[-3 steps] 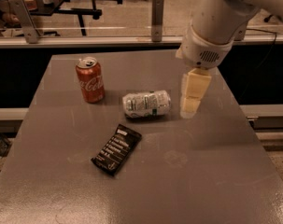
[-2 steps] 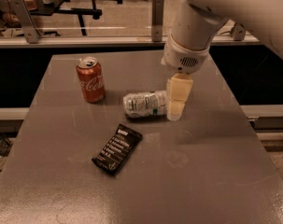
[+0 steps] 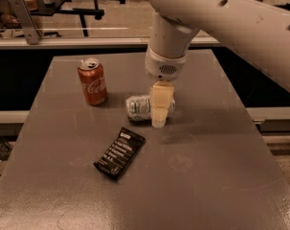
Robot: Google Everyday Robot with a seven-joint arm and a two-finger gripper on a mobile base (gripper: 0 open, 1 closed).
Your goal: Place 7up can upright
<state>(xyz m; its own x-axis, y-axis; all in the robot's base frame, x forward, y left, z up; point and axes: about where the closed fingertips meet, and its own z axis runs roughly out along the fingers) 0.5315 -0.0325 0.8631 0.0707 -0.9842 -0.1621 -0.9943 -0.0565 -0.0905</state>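
Observation:
The 7up can (image 3: pixel 139 107), silvery-white with small print, lies on its side near the middle of the grey table (image 3: pixel 211 181). My gripper (image 3: pixel 161 109) hangs from the white arm and points straight down over the can's right end. It covers most of that end, so only the can's left part and a sliver of its right end show. I cannot tell whether it touches the can.
A red Coca-Cola can (image 3: pixel 92 82) stands upright to the left of the 7up can. A black snack bar (image 3: pixel 119 153) lies flat in front of it. The table's far edge meets a rail, with chairs and desks behind.
The arm has moved left and down. The gripper was at the right of the can and is now over its right end. The can has not moved.

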